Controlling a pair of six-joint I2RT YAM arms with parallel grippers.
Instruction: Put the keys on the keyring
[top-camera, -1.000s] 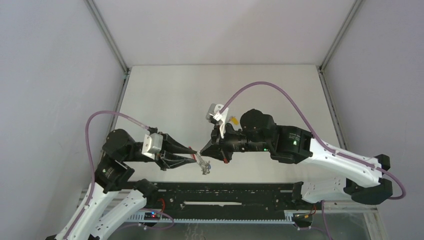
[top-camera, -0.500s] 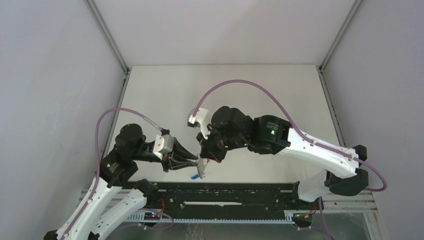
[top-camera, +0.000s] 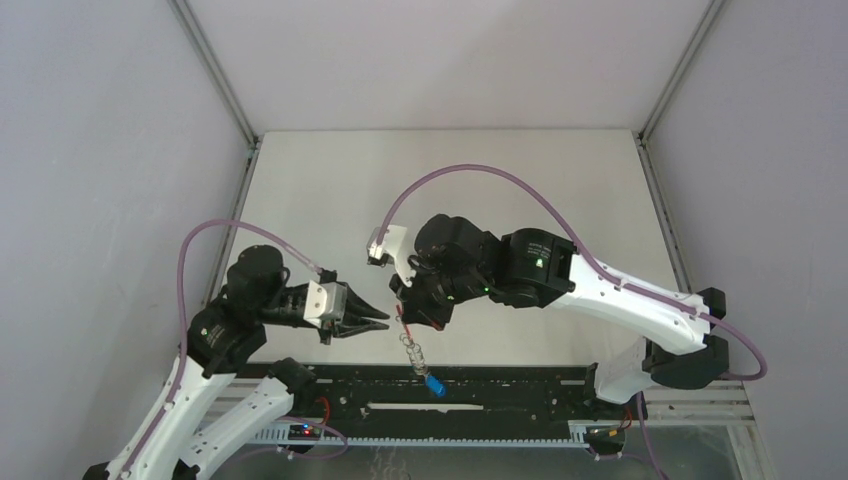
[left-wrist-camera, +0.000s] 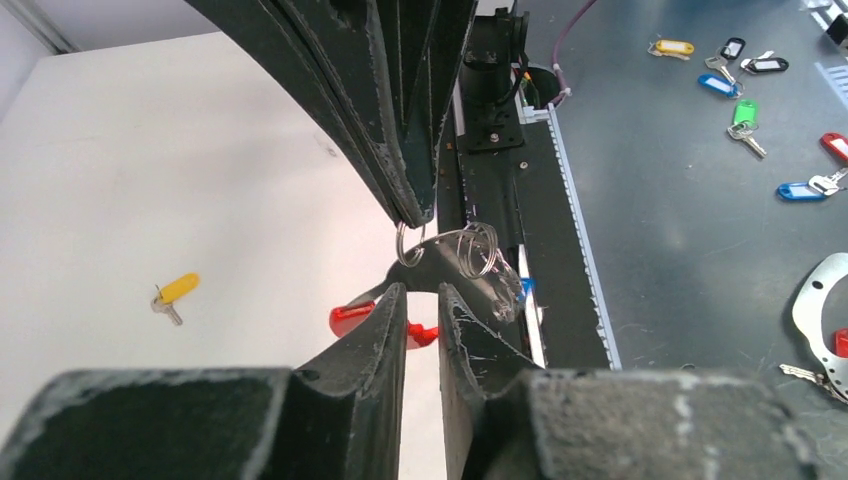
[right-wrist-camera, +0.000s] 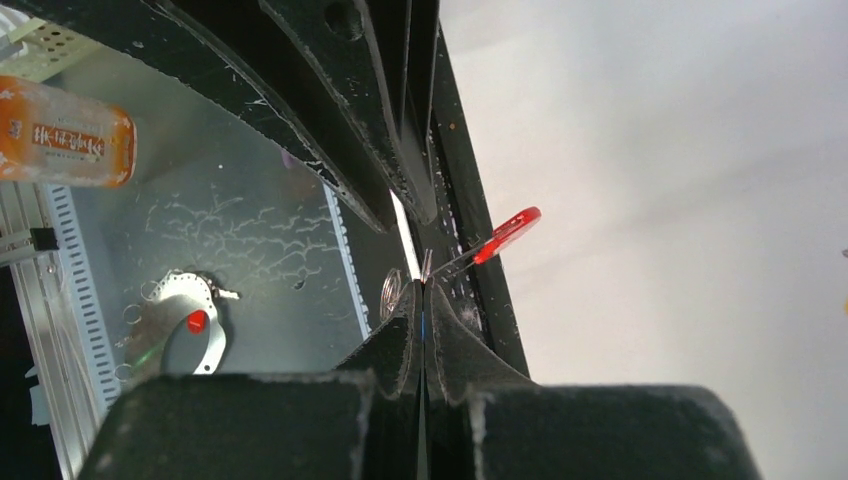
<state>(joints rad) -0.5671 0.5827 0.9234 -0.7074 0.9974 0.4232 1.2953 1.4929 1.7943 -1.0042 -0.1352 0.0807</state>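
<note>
Now mid-threading: my right gripper (right-wrist-camera: 424, 285) is pinched shut on the keyring (left-wrist-camera: 478, 255), with 1 blue key (top-camera: 435, 385) dangling below its fingers. My left gripper (left-wrist-camera: 422, 296) is narrowly ajar and empty, just beside the ring. The yellow key (left-wrist-camera: 178, 290) lies beneath my right arm; fetching it is probably next.

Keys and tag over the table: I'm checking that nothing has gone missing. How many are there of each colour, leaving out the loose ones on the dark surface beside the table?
Blue key: 1
Yellow key: 1
Red tag: 1
Total: 3
</note>
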